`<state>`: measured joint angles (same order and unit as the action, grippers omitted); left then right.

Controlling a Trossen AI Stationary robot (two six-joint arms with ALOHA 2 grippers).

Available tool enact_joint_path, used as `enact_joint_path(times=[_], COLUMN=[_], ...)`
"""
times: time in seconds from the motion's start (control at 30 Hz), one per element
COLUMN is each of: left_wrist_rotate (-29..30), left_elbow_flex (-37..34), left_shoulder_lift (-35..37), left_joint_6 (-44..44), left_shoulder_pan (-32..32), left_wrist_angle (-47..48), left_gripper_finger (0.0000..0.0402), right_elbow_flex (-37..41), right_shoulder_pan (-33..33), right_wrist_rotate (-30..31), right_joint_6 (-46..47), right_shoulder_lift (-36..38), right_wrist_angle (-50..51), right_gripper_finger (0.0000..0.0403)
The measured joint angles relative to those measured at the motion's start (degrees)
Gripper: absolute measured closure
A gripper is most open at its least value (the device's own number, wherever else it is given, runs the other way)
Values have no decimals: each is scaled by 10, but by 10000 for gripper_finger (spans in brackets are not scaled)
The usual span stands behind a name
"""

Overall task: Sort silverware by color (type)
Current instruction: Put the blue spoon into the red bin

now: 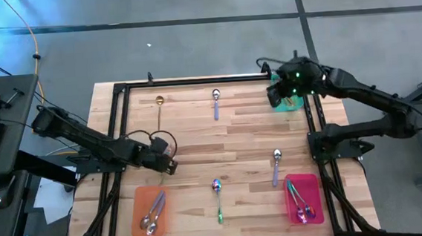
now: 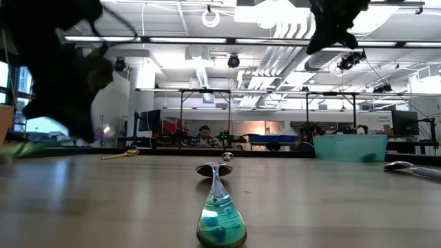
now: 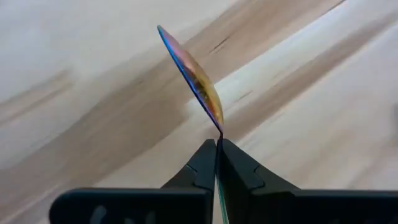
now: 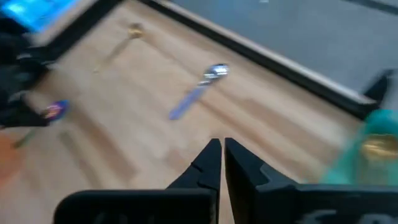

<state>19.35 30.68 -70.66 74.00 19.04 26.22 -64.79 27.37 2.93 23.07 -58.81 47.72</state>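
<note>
Jaws of the left gripper are clenched on an iridescent spoon, held above the desk at left centre of the high frame, above the orange tray. Jaws of the right gripper are clenched empty, over the teal tray at upper right. Other spoons lie scattered across the desk.

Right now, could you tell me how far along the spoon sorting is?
Partly done. The orange tray holds silver spoons, the pink tray rainbow ones, the green tray something gold. In hand: the left gripper is shut on a rainbow spoon. The right gripper is shut and empty. Left: four loose spoons, including a gold spoon.
</note>
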Motion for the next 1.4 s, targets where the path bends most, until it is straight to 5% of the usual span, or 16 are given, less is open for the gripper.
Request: enact_joint_path(times=[0.27, 0.6, 0.97, 1.4], left_wrist_rotate=[129, 58, -30, -45], left_elbow_flex=[0, 1, 1, 2], left_shoulder_lift=[85, 60, -4, -60], left_joint_6=[-124, -341, -383, -383], left_shoulder_pan=[-1, -60, -105, -108], left_wrist_angle=[-226, -597, -776, -911], left_gripper_finger=[400, 401, 401, 402], right_elbow_flex=[0, 0, 0, 0], right_shoulder_pan=[-190, -353, -403, -386], right_wrist_rotate=[33, 36, 62, 106], right_joint_6=[96, 132, 179, 201], right_shoulder_lift=[-24, -154, -245, -292], right_wrist_angle=[-133, -402, -590, -614], right_gripper_finger=[382, 261, 219, 277])
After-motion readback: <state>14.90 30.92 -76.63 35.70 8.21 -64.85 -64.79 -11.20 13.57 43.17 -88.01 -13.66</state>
